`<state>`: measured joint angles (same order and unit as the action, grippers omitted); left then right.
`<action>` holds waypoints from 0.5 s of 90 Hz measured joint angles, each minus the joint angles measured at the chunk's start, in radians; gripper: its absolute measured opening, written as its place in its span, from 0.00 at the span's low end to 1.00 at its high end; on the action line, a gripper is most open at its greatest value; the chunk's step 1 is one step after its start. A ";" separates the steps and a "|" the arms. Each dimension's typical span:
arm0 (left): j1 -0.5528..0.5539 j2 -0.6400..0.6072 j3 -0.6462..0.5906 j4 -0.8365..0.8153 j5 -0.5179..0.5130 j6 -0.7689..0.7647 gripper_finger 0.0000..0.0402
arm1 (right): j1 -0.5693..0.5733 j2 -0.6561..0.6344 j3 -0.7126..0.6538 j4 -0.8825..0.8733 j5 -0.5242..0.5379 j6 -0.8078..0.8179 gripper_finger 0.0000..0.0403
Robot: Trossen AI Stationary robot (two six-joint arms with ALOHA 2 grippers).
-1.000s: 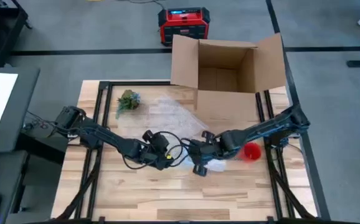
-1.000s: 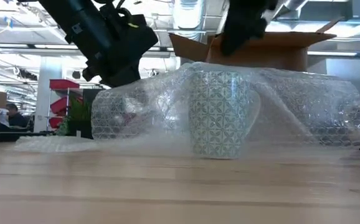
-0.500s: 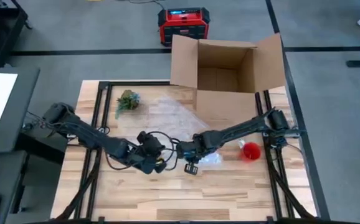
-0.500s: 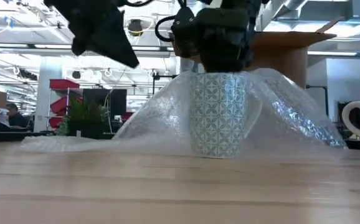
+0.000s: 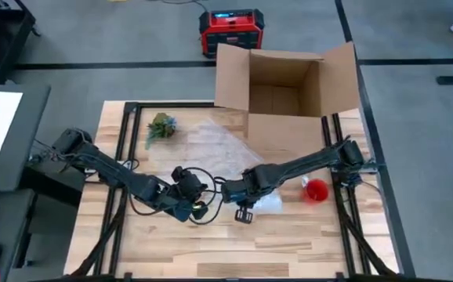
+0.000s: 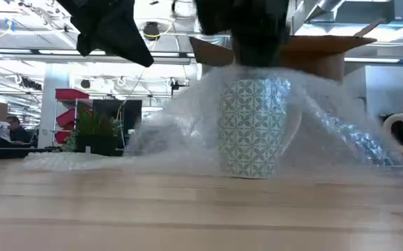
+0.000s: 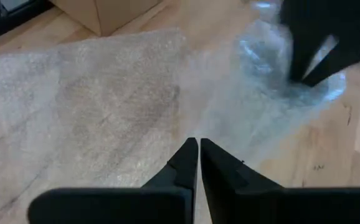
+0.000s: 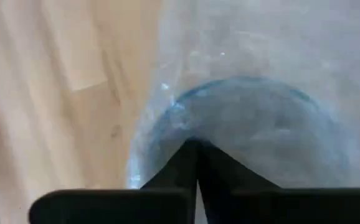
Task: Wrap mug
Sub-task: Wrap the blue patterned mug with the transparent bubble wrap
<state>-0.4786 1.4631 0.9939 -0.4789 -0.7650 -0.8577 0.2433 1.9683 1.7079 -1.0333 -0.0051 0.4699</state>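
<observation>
Under the black right end effector (image 6: 257, 35), the mug (image 6: 252, 129) shows a teal-and-white geometric lattice beneath clear bubble wrap (image 6: 341, 118); a red cup (image 5: 316, 190) stands beyond it on the pale wood table (image 5: 289, 243)

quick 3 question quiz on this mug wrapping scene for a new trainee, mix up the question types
1. True or false: the patterned mug stands upright on the table with bubble wrap draped over it.
2. Multiple choice: which gripper is directly above the mug? A) left gripper B) right gripper C) neither
3. Fill in: the open container at the table's far edge is a cardboard ____.

Key: 1 true. 2 B; its wrist view looks straight down at the mug's rim through the wrap, with its fingers shut. The left gripper, also shut, is off to the side over the flat wrap. 3 box.
</observation>
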 joint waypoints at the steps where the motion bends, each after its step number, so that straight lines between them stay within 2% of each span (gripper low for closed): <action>1: 0.000 0.000 0.000 0.000 0.000 0.000 0.00 | 0.000 0.000 0.008 -0.007 0.000 0.000 0.00; 12: 0.000 0.000 0.000 0.000 0.000 0.000 0.00 | 0.010 0.004 0.064 -0.016 0.003 -0.005 0.00; 23: 0.000 0.000 0.000 0.000 0.000 0.000 0.00 | 0.010 0.002 0.066 0.024 0.021 -0.015 0.00; 45: 0.000 0.000 0.000 0.000 0.000 -0.002 0.00 | -0.038 0.001 -0.077 0.033 0.085 0.015 0.00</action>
<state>-0.4789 1.4635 0.9939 -0.4793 -0.7654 -0.8601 0.2055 1.9697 1.6308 -1.0005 0.0795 0.4851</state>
